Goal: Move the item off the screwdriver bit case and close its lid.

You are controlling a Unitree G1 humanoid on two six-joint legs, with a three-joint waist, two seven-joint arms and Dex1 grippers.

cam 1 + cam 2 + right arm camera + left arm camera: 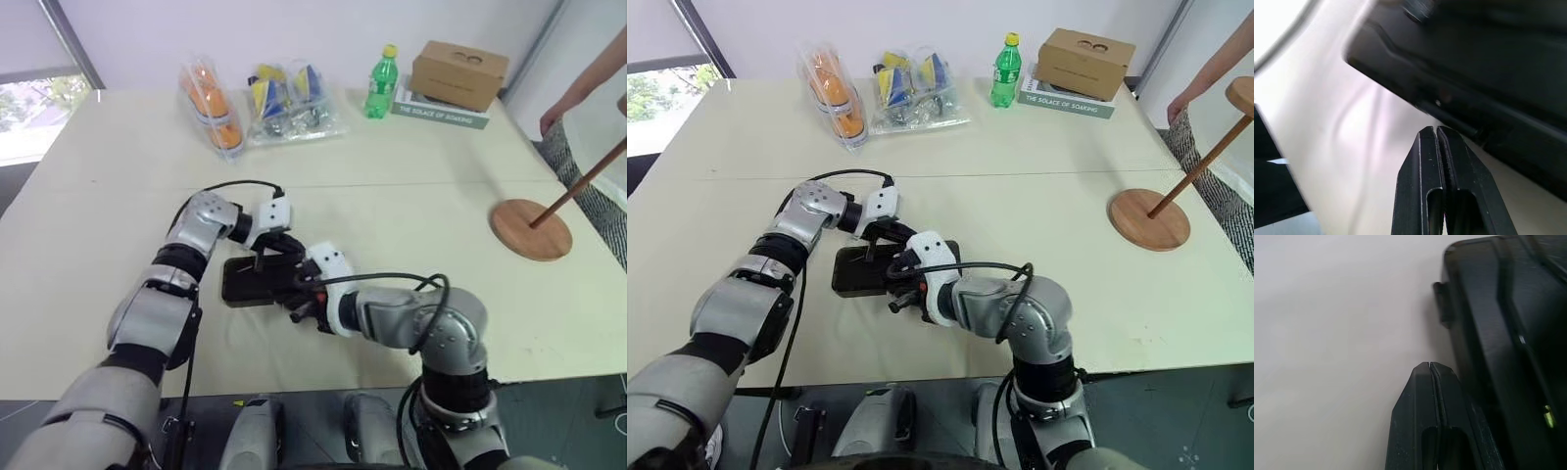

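The left pincer point(1430, 377) has its two black fingers pressed flat together with nothing between them, and its tips sit just beside the far long edge of the screwdriver bit case point(253, 279), next to the small black hinge point(1440, 303) that juts from that edge. The right pincer point(1436, 139) is likewise pinched shut and empty, its tips at the near long edge of the same case, so the dark box lies between the two arms, one on each long side. The case rests flat on the tabletop point(392, 196) with its long axis running across the robot's front, left to right. From the head views the lid looks folded down over the tray, though the arms cover much of it and whether the latch has caught I cannot tell. I judge the coming move to be both shut pincers pulling back out to the sides, away from the case. The wooden stand point(532, 227) sits well apart, off to the robot's right near the tabletop's edge, its round base flat and its rod point(578, 186) slanting up toward a person's hand point(549, 119), so the case is already free of it
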